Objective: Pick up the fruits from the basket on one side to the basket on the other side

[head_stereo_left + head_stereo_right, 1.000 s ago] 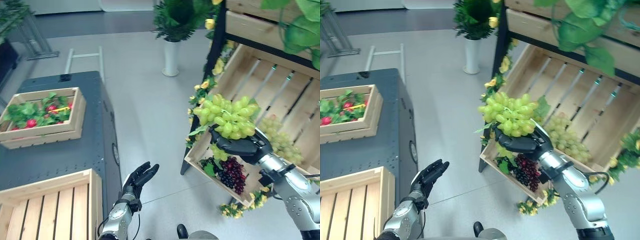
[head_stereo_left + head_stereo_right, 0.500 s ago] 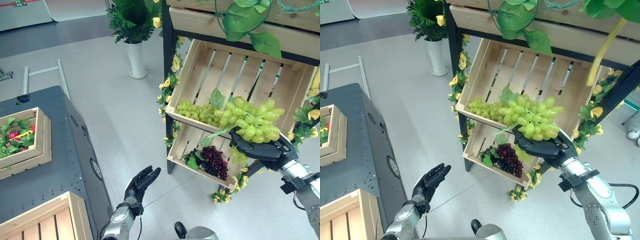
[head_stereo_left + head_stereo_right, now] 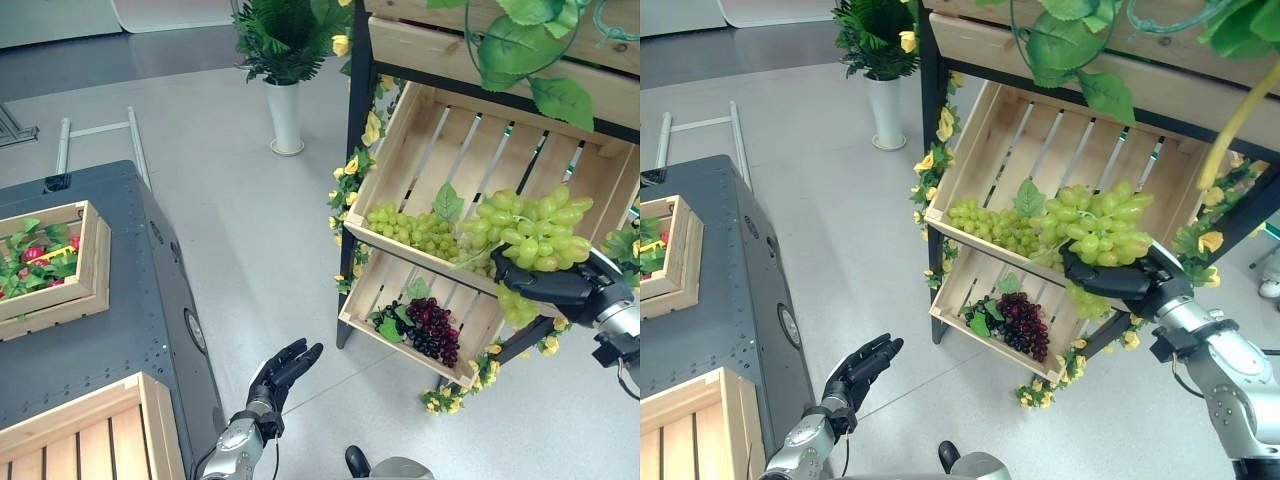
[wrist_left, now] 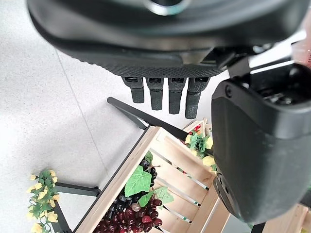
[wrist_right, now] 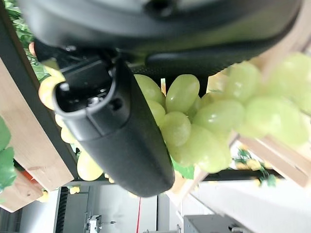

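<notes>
Cradling the green grape bunch [image 3: 530, 230] from below, the right robot hand [image 3: 556, 287] curls round soft, loosely hanging fruit best supported underneath; the left robot hand [image 3: 283, 368] hangs open, empty.

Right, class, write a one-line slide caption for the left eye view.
Right hand holds a green grape bunch before the slanted wooden crate; left hand open, low.

No readable text, labels, numbers or signs anywhere: none on slatted wooden crates [image 3: 470, 180] of black-framed shelf, none on dark grey table [image 3: 110, 330], none on light wooden boxes [image 3: 60, 270] on it, none on white plant vase [image 3: 286, 118].
</notes>
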Robot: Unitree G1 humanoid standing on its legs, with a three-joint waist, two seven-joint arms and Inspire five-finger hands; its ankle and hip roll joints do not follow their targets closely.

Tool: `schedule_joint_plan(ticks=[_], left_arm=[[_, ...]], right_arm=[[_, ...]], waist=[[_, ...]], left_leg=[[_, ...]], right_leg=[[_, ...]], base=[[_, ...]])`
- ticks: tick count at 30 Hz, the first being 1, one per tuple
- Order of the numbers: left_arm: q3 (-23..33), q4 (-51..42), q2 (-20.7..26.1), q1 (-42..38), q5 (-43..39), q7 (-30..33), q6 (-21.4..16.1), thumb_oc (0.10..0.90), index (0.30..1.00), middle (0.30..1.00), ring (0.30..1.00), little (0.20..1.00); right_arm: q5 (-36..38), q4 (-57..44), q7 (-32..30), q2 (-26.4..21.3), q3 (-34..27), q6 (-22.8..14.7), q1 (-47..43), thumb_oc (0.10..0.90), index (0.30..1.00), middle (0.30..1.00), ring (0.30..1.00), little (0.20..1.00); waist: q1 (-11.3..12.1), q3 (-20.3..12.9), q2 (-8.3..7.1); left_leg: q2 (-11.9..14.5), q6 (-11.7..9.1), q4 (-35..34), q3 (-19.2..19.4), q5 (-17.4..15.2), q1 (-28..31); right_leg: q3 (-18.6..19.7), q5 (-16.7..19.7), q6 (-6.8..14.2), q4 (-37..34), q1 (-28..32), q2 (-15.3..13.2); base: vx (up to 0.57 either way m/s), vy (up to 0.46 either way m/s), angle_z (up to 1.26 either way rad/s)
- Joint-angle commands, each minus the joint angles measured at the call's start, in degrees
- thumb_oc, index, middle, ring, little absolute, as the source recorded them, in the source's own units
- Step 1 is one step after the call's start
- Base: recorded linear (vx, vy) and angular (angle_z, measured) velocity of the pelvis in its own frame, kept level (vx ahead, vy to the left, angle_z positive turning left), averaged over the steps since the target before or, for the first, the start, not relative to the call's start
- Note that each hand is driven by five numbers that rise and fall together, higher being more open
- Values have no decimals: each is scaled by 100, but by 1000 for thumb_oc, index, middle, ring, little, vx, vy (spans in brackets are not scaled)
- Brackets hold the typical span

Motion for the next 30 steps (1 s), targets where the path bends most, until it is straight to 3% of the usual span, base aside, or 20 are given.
schedule_joint_plan(ticks=[1, 9, 18, 21, 26, 28, 30], left_arm=[[-208, -44, 269, -333, -39, -224, -350, 800, 900, 900, 900, 900], [-246, 24, 283, -361, -61, -203, -318, 800, 900, 900, 900, 900], [-190, 156, 303, -503, -45, -141, -311, 800, 900, 900, 900, 900], [-196, 115, 302, -559, -50, -124, -267, 800, 900, 900, 900, 900], [-228, 84, 304, -605, -66, -93, -225, 800, 900, 900, 900, 900], [-294, 120, 299, -649, -77, -95, -215, 800, 900, 900, 900, 900], [-314, 119, 298, -656, -86, -97, -201, 800, 900, 900, 900, 900]], right_arm=[[551, 468, -277, -436, -739, -873, -1386, 400, 300, 300, 300, 300], [293, 1390, -506, -871, -440, -782, -2042, 400, 300, 300, 300, 300], [-548, 2713, -596, -1415, 231, -536, -2800, 400, 300, 300, 300, 300], [-1597, 3184, -765, -1570, 610, -702, -3002, 400, 300, 300, 300, 300], [-2203, 3541, -878, -1762, 1122, -673, -3271, 400, 300, 300, 300, 300], [-3021, 3973, -1184, -1895, 1567, -690, -3447, 400, 300, 300, 300, 300], [-3076, 4099, -1248, -1934, 1710, -667, -3516, 400, 300, 300, 300, 300]], waist=[[380, -377, -223], [643, -435, -365], [850, -419, -455], [904, -400, -459], [924, -377, -445], [951, -356, -436], [950, -353, -424]], left_leg=[[-102, 78, 57, -292, -617, 102], [-103, 78, 57, -543, -605, 53], [-107, 69, 57, -706, -587, 59], [-111, 65, 57, -733, -583, 72], [-123, 69, 57, -746, -570, 71], [-130, 67, 57, -747, -564, 73], [-131, 67, 57, -740, -562, 73]], right_leg=[[-231, 70, 51, 8, 70, 266], [-411, 54, 39, 8, 107, 257], [-548, 41, 8, 8, 158, 249], [-576, 39, -1, 8, 173, 238], [-573, 45, -8, 8, 174, 238], [-569, 54, -9, 8, 172, 234], [-570, 54, -12, 8, 172, 231]], base=[[31, 3, 2], [0, -2, 9], [-8, 0, 7], [0, 0, 0], [-5, -1, 2], [0, 0, 0], [0, 0, 0]])
